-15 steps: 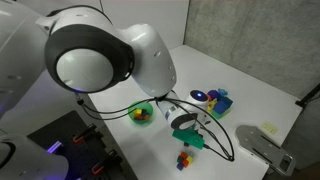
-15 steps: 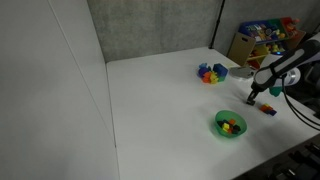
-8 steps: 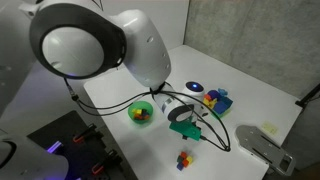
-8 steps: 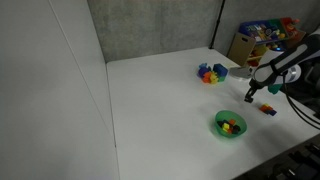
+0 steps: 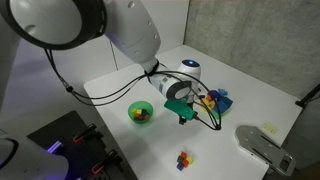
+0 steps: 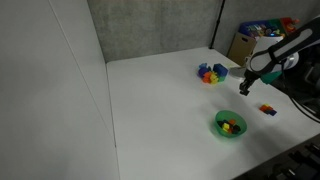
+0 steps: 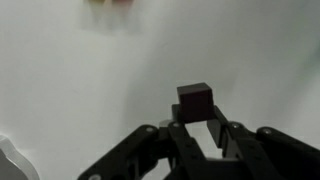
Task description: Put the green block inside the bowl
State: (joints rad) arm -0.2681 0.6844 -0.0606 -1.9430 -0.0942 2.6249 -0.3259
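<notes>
1. The gripper (image 7: 203, 122) was clamped on the green block (image 7: 194, 98). The block was a tiny cube that looked dark in the wrist view, pinched at the fingertips over the white table (image 7: 80, 80).
2. In both exterior views the gripper (image 5: 185, 115) (image 6: 243, 88) hung over the table, and the block was too small to make out there.
3. The bowl (image 5: 132, 115) (image 6: 230, 134) sat on the table apart from the gripper, with small yellow and red pieces inside.
4. A multicoloured block pile (image 5: 216, 100) (image 6: 210, 73) lay near the gripper.
5. Tiny red and blue cubes (image 5: 183, 158) (image 6: 267, 109) lay near the table's edge.
</notes>
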